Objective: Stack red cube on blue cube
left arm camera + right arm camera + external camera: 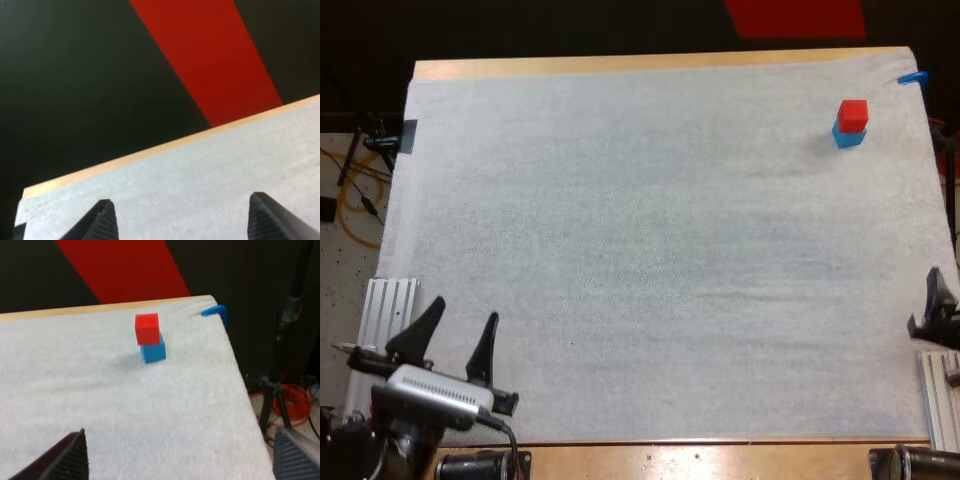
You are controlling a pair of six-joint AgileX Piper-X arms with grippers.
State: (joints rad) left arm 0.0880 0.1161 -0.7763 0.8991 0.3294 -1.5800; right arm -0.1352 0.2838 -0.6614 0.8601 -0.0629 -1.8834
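High view: red cube (853, 113) stacked on blue cube (848, 137) at two o'clock of the white mat (620, 250), left gripper (465, 310) splayed wide at seven, right gripper (179, 432) gaping wide at four.

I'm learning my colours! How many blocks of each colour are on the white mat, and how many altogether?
Red: 1, the red cube, sitting on top.
Blue: 1, the blue cube, underneath it on the white mat.
Total: 2 cubes.
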